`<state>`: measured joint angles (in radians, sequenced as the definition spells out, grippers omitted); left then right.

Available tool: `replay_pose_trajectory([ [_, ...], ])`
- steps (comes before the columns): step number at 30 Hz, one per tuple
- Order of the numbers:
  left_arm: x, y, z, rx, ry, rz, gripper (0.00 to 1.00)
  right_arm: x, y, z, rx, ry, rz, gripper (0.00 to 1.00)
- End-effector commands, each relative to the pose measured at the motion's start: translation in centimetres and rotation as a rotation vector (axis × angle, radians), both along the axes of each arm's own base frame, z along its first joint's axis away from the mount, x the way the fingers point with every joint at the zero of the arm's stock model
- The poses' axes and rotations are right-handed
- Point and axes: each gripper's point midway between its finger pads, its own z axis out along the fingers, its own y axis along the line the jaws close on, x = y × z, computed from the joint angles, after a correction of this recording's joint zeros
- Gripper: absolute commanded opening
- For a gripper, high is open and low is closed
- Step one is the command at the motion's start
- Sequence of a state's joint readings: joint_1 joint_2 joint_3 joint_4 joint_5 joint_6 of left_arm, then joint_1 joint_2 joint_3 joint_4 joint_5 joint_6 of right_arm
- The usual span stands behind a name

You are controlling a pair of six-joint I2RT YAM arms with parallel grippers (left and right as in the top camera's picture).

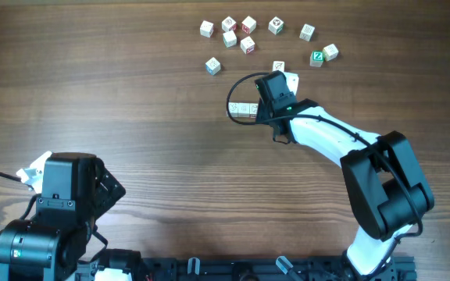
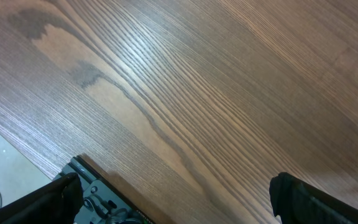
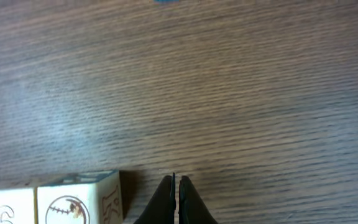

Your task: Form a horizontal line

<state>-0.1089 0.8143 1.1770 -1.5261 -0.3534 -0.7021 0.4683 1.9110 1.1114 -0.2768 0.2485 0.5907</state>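
The horizontal line [image 1: 243, 110] is a short row of whitish cubes touching side by side at mid-table, partly hidden under my right gripper. In the right wrist view its end cube [image 3: 79, 200] shows a baseball drawing, with a cube marked 6 [image 3: 5, 210] to its left. My right gripper [image 1: 262, 100] is shut and empty, and its fingertips [image 3: 176, 186] stand on the table just right of the end cube, apart from it. My left gripper [image 1: 37, 170] rests at the near left and is open and empty [image 2: 173, 193].
Several loose letter cubes lie scattered at the far side, among them a green-lettered one [image 1: 317, 57], a red-marked one [image 1: 247, 45] and one at the left [image 1: 213, 66]. Another cube [image 1: 279, 68] sits just behind the right gripper. The table's near edge [image 2: 55, 163] shows in the left wrist view.
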Motion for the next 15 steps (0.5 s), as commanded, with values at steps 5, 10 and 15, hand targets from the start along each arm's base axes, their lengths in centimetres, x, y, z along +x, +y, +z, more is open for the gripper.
replay_pose_trajectory([
  [5,-0.1,0.2,0.0,-0.002,-0.006,0.023,1.0,0.5,0.2,6.0,0.068,-0.092,-0.031,0.05],
  [10,-0.1,0.2,0.0,-0.002,-0.006,0.023,1.0,-3.2,-1.7,15.2,0.119,-0.18,-0.037,0.05],
  [15,-0.1,0.2,0.0,-0.002,-0.006,0.023,1.0,-10.3,-5.3,24.1,0.179,-0.3,-0.031,0.64],
])
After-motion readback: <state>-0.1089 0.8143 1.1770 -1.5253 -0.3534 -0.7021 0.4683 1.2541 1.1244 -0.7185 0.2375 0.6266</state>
